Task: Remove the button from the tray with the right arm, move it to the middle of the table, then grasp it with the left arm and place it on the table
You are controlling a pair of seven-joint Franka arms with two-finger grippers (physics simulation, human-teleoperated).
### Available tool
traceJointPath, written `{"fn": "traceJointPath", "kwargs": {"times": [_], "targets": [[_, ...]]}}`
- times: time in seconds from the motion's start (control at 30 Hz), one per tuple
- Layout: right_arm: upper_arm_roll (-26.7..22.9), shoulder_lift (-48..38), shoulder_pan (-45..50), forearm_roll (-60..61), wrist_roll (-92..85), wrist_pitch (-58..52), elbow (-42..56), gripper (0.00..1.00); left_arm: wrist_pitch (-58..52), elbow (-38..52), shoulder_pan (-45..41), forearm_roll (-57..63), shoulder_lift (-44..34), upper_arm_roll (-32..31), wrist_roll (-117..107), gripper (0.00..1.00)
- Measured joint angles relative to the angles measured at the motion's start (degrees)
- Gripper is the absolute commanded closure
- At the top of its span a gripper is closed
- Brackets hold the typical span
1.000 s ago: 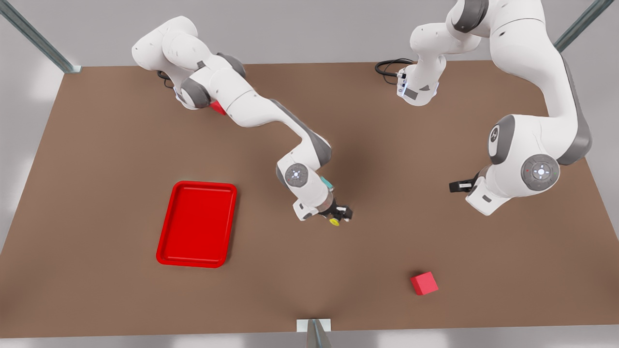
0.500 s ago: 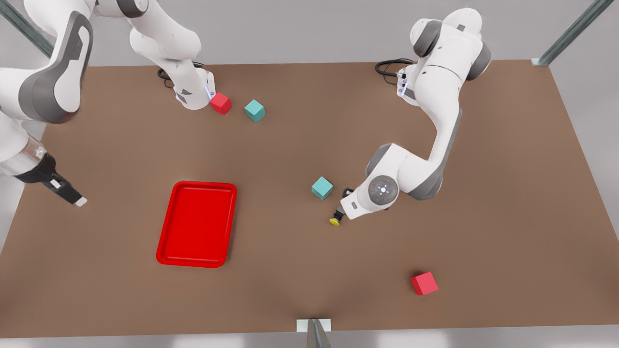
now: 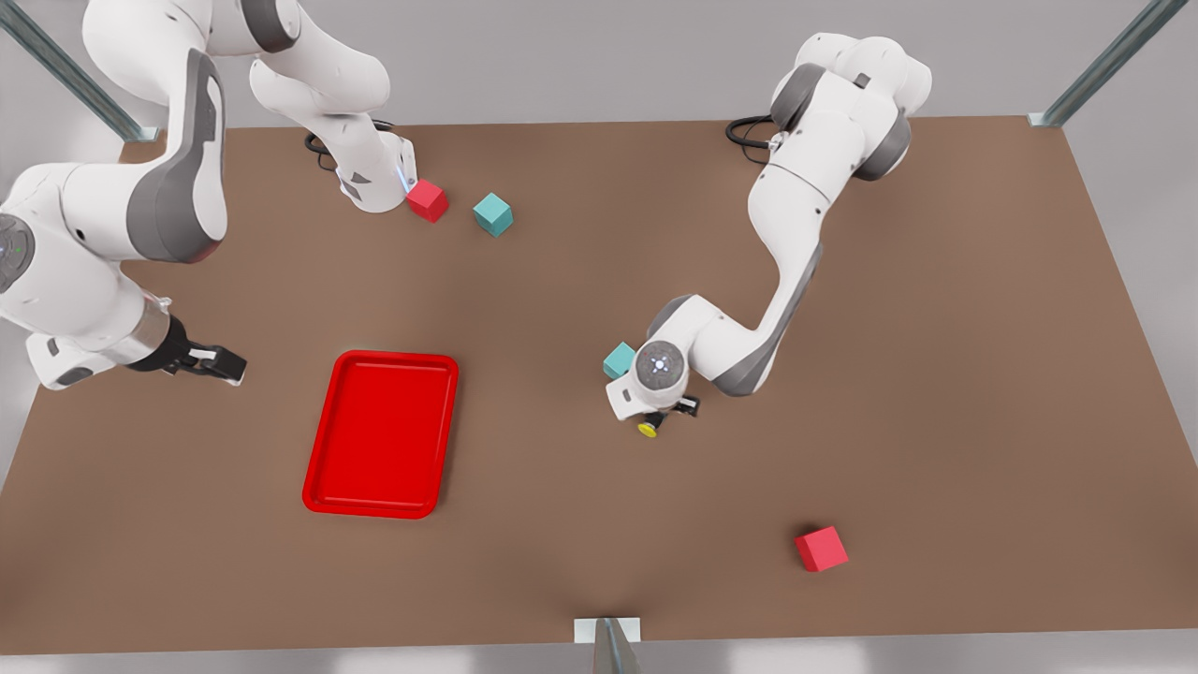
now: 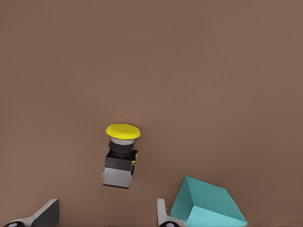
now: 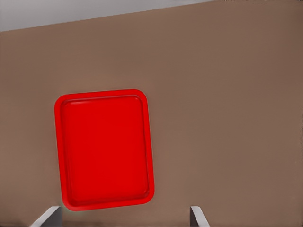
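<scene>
Fingers on both grippers are spread apart with nothing in them. Left gripper hangs right over the button, well right of the tray on the table. One button: yellow cap, black-and-grey body. Two red cubes, two teal cubes. Right gripper waits left of the tray.

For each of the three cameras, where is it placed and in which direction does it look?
Front view: high above the table, looking down; both arms, right gripper by the tray.
Left wrist view: on the left arm, looking down between open fingers at the button on the table.
Right wrist view: on the right arm, looking down at the tray; fingers open.
Shared: front and left wrist views show the button and teal cube.
</scene>
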Motion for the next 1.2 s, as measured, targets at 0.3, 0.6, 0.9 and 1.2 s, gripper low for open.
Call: {"fn": "traceJointPath", "kwargs": {"times": [0.3, 0.6, 0.9, 1.2], "targets": [[-0.28, 1.37, -0.24, -3.56, -5.44, 0.44, 0.26, 0.0, 6.34, -5.92, 0.55, 3.46, 1.41, 0.36, 4.55, 0.0], [-0.06, 1.2, 0.25, -3.86, -8.72, 0.73, 0.43, 0.0, 9.77, -3.98, 0.39, 4.62, 2.89, 0.38, 7.21, 0.0], [-0.13, 0.94, -0.43, -3.2, -10.68, 0.85, 0.52, 0.0, 11.54, -5.52, 0.49, 5.82, 4.21, 0.4, 8.48, 0.0], [0.02, 1.49, 0.0, -2.97, -11.91, 1.31, 0.56, 0.0, 11.7, -5.55, 0.3, 5.94, 4.18, 0.4, 8.58, 0.45]]}}
